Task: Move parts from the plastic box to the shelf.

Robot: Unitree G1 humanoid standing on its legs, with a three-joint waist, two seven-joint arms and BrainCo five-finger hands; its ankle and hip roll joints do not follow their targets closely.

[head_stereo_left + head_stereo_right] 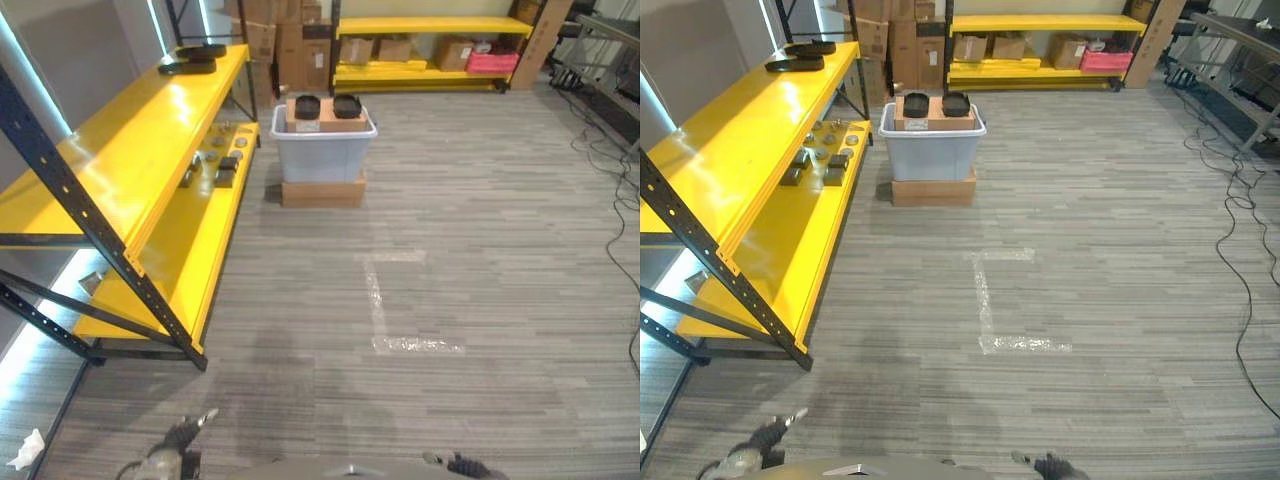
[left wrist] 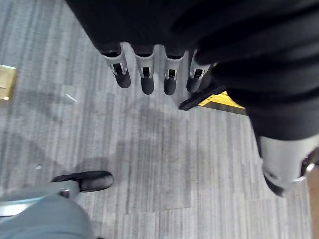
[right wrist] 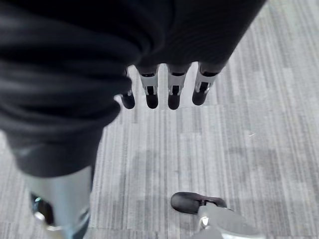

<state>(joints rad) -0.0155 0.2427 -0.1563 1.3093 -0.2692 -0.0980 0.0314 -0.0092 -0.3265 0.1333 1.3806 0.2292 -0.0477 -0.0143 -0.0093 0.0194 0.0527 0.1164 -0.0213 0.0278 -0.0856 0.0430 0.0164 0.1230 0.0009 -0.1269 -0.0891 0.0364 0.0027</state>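
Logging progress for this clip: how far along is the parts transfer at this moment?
Some small parts already lie on the yellow shelf's lower level. Nothing is in hand: the left hand and right hand hang open over bare floor. Left to do: the plastic box stands apart from the robot, across the floor, with a cardboard carton and two black parts on top.

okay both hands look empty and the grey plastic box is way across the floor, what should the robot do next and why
Probably step forward toward the grey plastic box. It sits far ahead on a flat cardboard box, beside the yellow shelf, well out of reach. The left hand and right hand hang with straight fingers over bare floor, holding nothing, so no pick can start yet.
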